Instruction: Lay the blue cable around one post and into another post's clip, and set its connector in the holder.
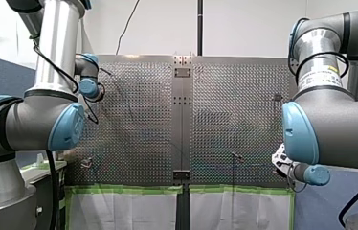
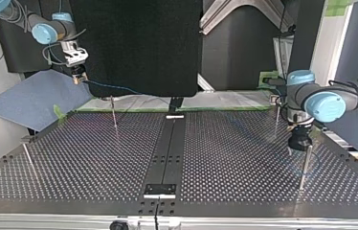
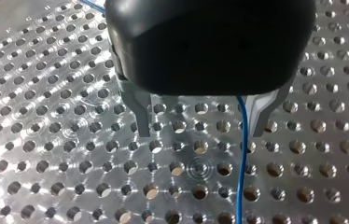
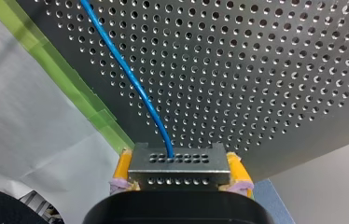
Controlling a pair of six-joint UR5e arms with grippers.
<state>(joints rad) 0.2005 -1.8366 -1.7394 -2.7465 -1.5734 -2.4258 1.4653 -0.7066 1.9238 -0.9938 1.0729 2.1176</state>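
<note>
- Blue cable (image 4: 130, 79) runs from the connector (image 4: 178, 173) clamped in my right claw (image 4: 178, 161); keep it taut.
- My left claw (image 3: 200, 119) gapes wide astride it; close gently.

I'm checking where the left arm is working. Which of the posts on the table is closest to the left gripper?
The post at the top view's right, seen just beside my left gripper. The others stand farther from it.

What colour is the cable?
The cable is blue, clearest in the right wrist view.
</note>
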